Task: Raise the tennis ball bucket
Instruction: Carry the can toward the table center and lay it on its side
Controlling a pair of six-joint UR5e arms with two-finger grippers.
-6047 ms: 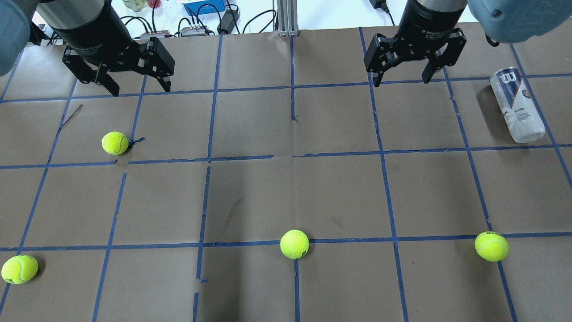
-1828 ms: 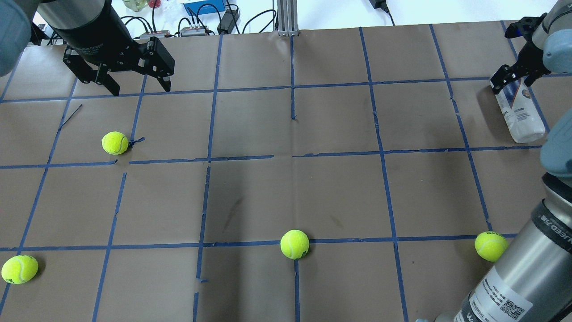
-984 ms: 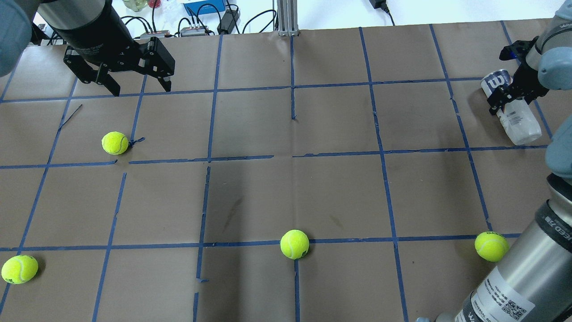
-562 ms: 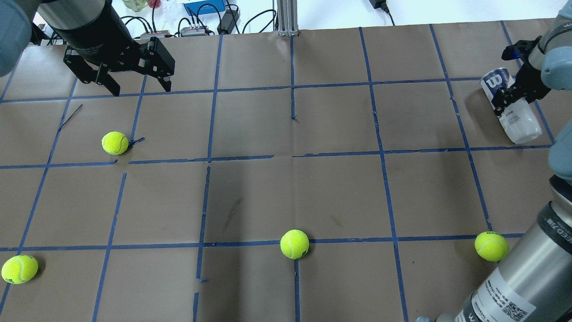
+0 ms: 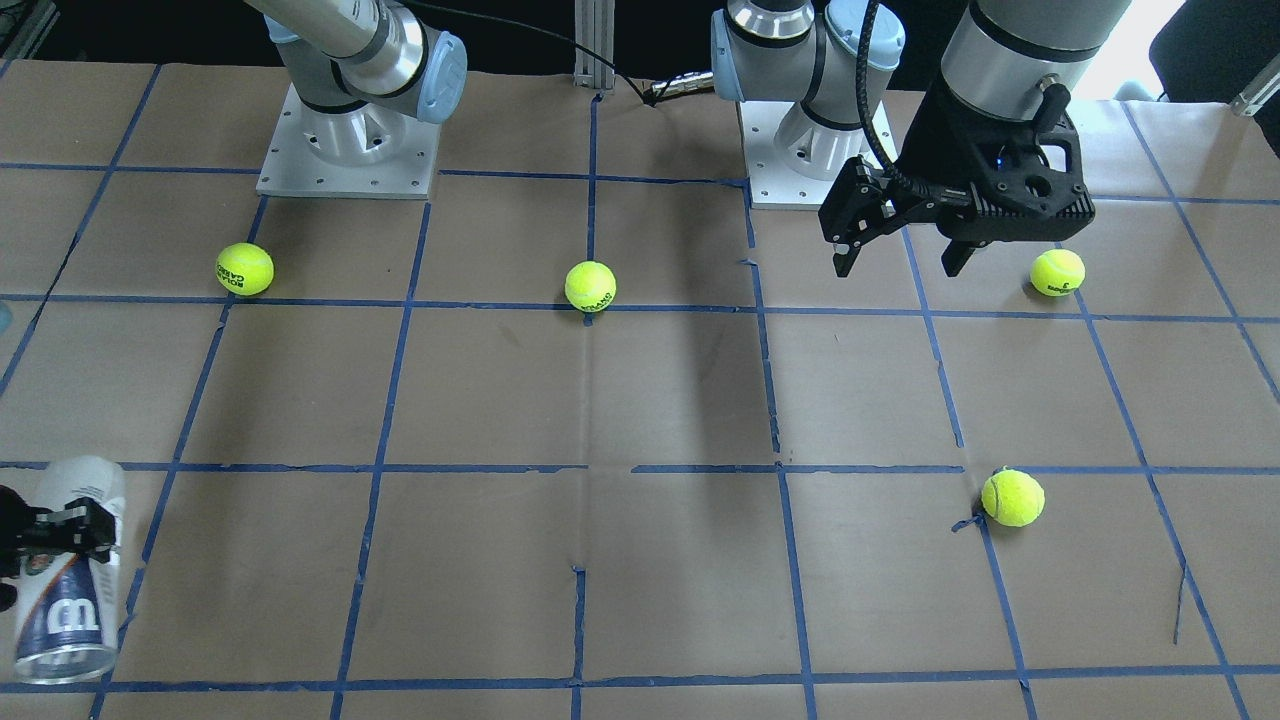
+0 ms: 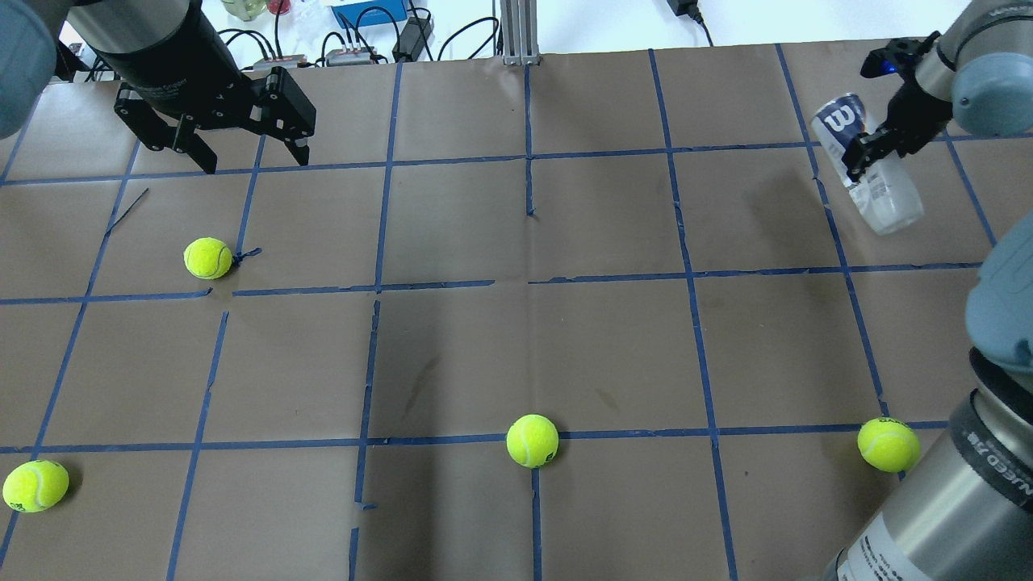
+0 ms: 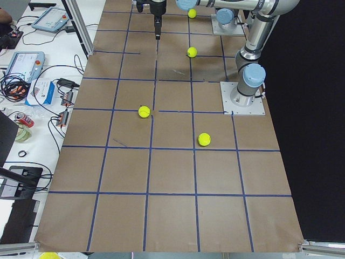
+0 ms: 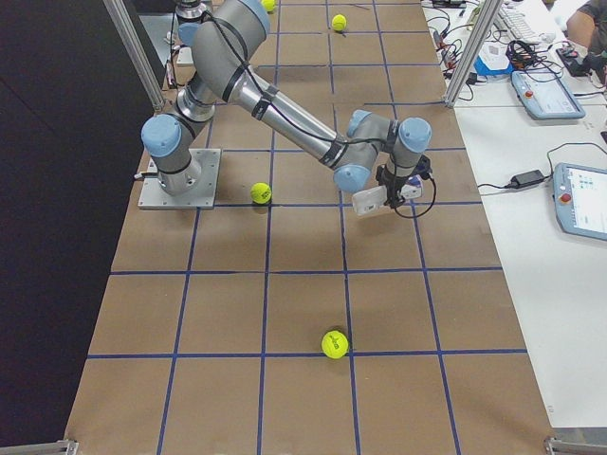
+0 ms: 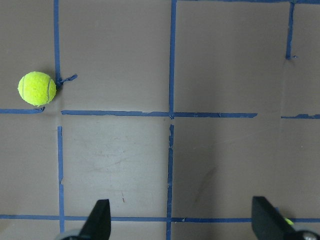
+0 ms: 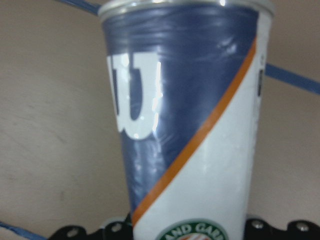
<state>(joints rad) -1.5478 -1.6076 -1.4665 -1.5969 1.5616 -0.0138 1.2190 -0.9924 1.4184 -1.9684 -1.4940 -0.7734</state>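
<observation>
Label on tennis ball bucket [image 6: 888,194]: white "W" on navy. Right tool [image 6: 876,149] clamps it near surface [image 6: 565,339] edge; left tool [image 6: 254,161] spread, empty.

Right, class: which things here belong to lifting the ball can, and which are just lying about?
In the job:
can
right jaws, shut on the can

Lying about:
balls, four of them
left jaws, open and holding nothing
</observation>
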